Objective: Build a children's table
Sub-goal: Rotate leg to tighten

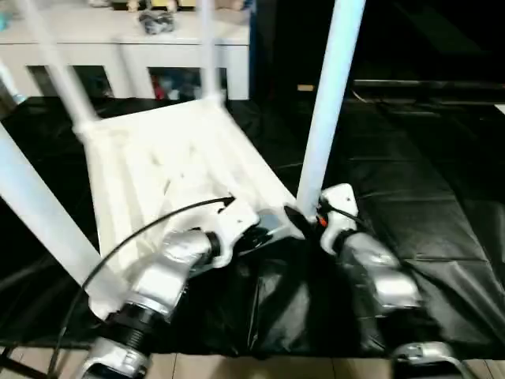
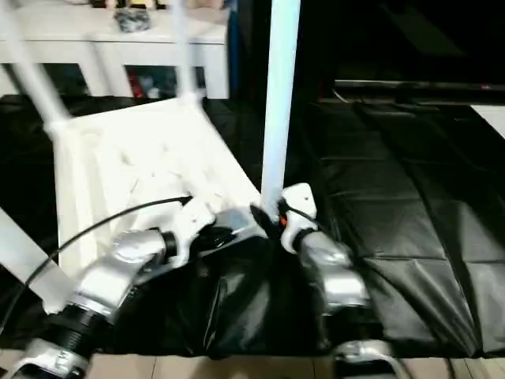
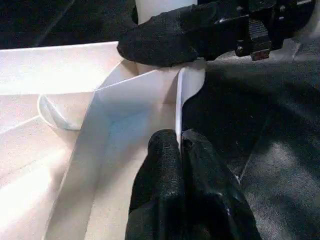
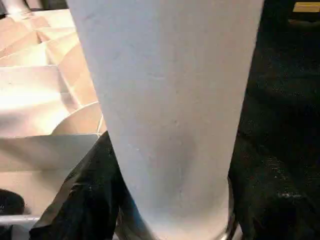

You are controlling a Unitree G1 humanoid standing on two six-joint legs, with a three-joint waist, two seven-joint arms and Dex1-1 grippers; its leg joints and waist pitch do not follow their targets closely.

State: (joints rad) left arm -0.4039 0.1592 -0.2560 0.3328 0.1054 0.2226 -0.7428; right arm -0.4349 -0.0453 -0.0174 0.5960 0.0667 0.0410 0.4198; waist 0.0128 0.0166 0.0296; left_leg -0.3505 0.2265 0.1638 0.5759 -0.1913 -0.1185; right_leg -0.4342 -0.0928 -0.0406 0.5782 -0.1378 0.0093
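The children's table lies upside down on the black cloth, its white ribbed tabletop (image 1: pixel 173 166) facing up. White legs stand in the corner sockets. My left gripper (image 3: pixel 180 142) is shut on the thin rim of the tabletop near its front right corner. My right gripper (image 1: pixel 304 217) is closed around the base of the near right leg (image 1: pixel 327 103), which stands upright in its socket. In the right wrist view that leg (image 4: pixel 170 100) is very close. One black finger (image 3: pixel 165 42) of the right gripper presses against the leg's foot.
Other legs rise at the far left (image 1: pixel 67 87), near left (image 1: pixel 43 213) and far right (image 1: pixel 207 47). A white shelf unit (image 1: pixel 118 35) stands behind. Black cloth (image 1: pixel 426 181) spreads to the right. The work table's front edge and floor (image 1: pixel 237 367) lie just below my forearms.
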